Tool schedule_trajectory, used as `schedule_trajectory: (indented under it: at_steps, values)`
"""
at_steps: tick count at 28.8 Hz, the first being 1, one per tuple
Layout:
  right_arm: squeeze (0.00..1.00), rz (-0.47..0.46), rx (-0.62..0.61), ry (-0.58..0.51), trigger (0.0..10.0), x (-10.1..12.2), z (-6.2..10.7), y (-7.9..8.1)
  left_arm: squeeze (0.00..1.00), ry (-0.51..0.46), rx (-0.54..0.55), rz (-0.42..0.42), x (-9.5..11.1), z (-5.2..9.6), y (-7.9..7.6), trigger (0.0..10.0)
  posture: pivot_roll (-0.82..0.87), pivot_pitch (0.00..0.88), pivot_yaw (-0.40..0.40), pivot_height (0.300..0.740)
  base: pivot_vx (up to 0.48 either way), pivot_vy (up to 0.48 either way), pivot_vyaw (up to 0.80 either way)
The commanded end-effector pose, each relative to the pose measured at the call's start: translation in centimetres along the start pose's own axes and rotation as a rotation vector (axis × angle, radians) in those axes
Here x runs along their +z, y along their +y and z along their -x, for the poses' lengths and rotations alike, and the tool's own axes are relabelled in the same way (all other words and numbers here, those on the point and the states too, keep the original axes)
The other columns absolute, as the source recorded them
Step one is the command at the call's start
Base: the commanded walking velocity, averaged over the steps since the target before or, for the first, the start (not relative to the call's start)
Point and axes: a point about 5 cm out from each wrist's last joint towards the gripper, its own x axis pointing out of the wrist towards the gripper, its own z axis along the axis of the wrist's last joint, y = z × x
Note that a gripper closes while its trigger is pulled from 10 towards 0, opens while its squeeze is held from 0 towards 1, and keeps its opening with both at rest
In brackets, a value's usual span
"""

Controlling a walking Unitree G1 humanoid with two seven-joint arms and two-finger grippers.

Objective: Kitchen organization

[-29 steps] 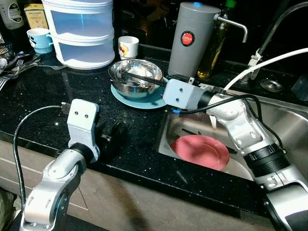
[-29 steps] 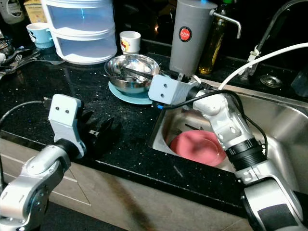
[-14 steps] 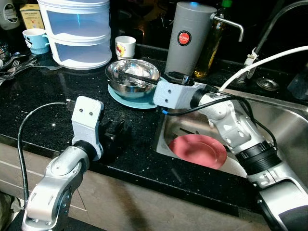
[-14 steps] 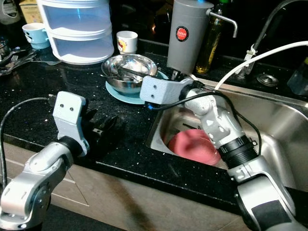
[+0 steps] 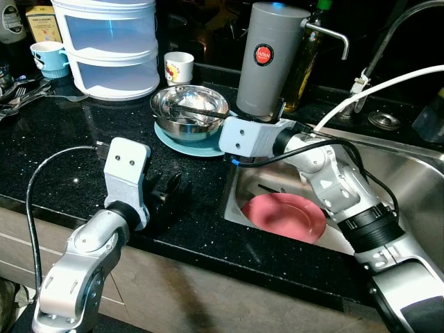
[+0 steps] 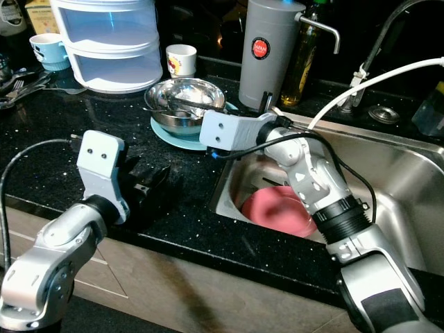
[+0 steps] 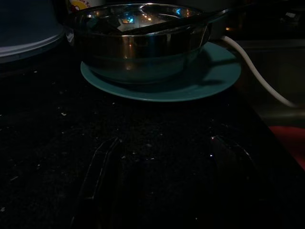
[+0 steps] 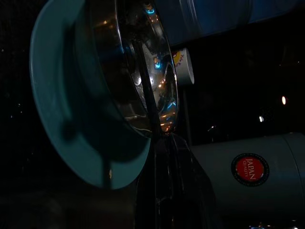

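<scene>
Grey thermos behind sink; oil bottle beside it; white hose over sink.

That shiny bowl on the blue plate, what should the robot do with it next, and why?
Probably lift the black utensil out of the steel bowl. The right gripper holds the utensil's handle, which reaches over the rim, so a small raise would test the hold.

The polished steel bowl at the right jaws is gleaming, mirror-bright, on a smooth, matt teal plate. The black speckled stone countertop is glinting glossily under the left jaws.
</scene>
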Motion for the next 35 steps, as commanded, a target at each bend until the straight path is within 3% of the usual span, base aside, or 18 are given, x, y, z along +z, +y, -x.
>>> schedule_trajectory:
  at_steps: [1,5,9,16,24,25,27,28,33,35]
  values:
    - [0.0,0.021,0.004,-0.011,0.0,0.5,-0.1,-0.1,0.0,0.001,-0.013,0.001,0.1,-0.2,-0.3,10.0,0.16,0.0,-0.069,0.74,0.0,0.0,0.0]
    - [0.0,0.019,-0.007,-0.012,0.0,0.5,0.0,-0.3,0.0,0.001,-0.013,0.001,0.1,-0.2,-0.3,10.0,0.17,0.0,-0.068,0.74,0.0,0.0,0.0]
    - [0.0,-0.101,-0.138,-0.087,0.0,1.0,0.4,-2.5,0.0,-0.008,-0.005,-0.005,0.3,-0.2,-0.1,10.0,0.17,0.0,-0.063,0.74,0.0,0.0,0.0]
    - [0.0,-0.16,-0.23,-0.132,0.0,1.4,0.7,-4.0,0.0,-0.013,-0.005,-0.006,0.4,-0.3,-0.1,10.0,0.16,0.0,-0.059,0.74,0.0,0.0,0.0]
    - [0.0,-0.172,-0.213,-0.152,0.0,1.5,0.8,-3.9,0.0,-0.016,-0.008,-0.008,0.5,-0.4,-0.2,10.0,0.16,0.0,-0.056,0.74,0.0,0.0,0.0]
    - [0.84,-0.198,-0.125,-0.167,10.0,1.6,0.8,-2.8,0.0,-0.016,-0.008,-0.008,0.5,-0.4,-0.2,10.0,0.16,0.0,-0.056,0.74,0.0,0.0,0.0]
    - [0.84,-0.209,-0.085,-0.174,10.0,1.7,0.8,-2.3,0.0,-0.016,-0.008,-0.009,0.5,-0.4,-0.2,10.0,0.16,0.0,-0.056,0.74,0.0,0.0,0.0]
    - [1.0,-0.209,-0.037,-0.172,10.0,1.6,0.8,-1.7,0.0,-0.015,-0.008,-0.009,0.5,-0.4,-0.2,10.0,0.16,0.0,-0.057,0.74,0.0,0.0,0.0]
    - [1.0,-0.177,0.065,-0.15,10.0,1.5,0.7,-0.1,0.0,-0.015,-0.008,-0.009,0.4,-0.4,-0.2,10.0,0.16,0.0,-0.059,0.74,0.0,0.0,0.0]
    - [1.0,-0.121,0.104,-0.118,10.0,1.2,0.3,0.5,0.0,-0.016,-0.009,-0.009,0.5,-0.4,-0.3,10.0,0.16,0.0,-0.062,0.74,0.0,0.0,0.0]
